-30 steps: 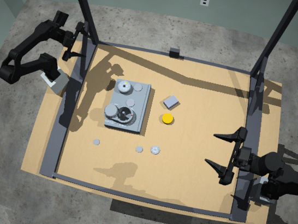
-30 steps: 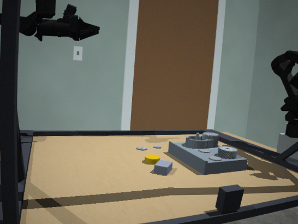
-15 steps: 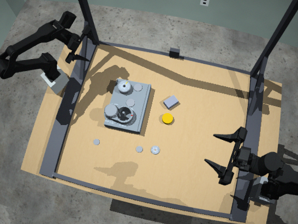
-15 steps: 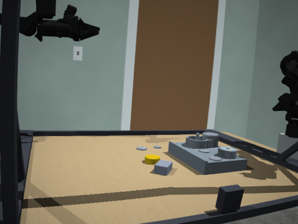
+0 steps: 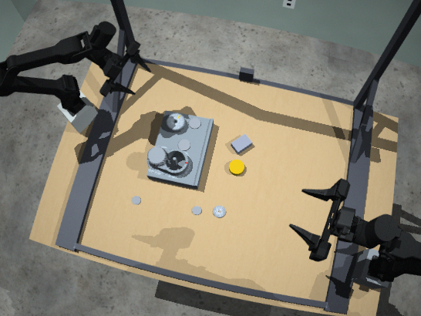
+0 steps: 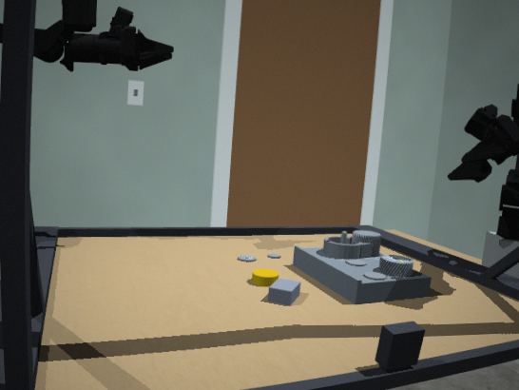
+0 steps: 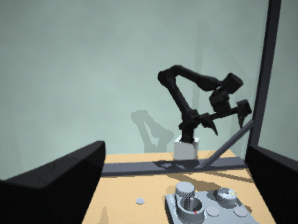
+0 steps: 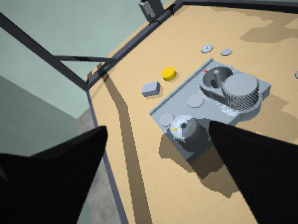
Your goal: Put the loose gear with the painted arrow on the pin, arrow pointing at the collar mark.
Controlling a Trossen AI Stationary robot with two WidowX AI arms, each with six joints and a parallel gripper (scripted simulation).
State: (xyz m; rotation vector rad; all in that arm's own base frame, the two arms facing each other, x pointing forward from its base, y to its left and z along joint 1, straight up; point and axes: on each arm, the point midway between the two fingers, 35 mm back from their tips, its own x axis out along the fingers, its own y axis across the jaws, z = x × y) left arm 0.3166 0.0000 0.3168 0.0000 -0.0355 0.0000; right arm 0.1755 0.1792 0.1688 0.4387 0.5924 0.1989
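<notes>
The gear with the yellow painted arrow [image 5: 176, 121] sits at the far end of the grey fixture plate [image 5: 180, 150]; it also shows in the right wrist view [image 8: 184, 129]. The pin [image 5: 175, 159] stands upright inside its collar, which has a red mark [image 5: 186, 163] on the rim. A plain gear sits beside the collar. My left gripper [image 5: 298, 209] is open and empty, high above the table's side rail. My right gripper [image 5: 140, 81] is open and empty, high above the opposite rail, well apart from the plate.
A yellow disc [image 5: 237, 167] and a grey block [image 5: 241, 143] lie beside the plate. A small pale gear [image 5: 219, 209] and two grey discs [image 5: 197, 210] [image 5: 136, 200] lie on the table. Dark frame rails and posts ring the table; a black box [image 5: 247, 73] sits on one rail.
</notes>
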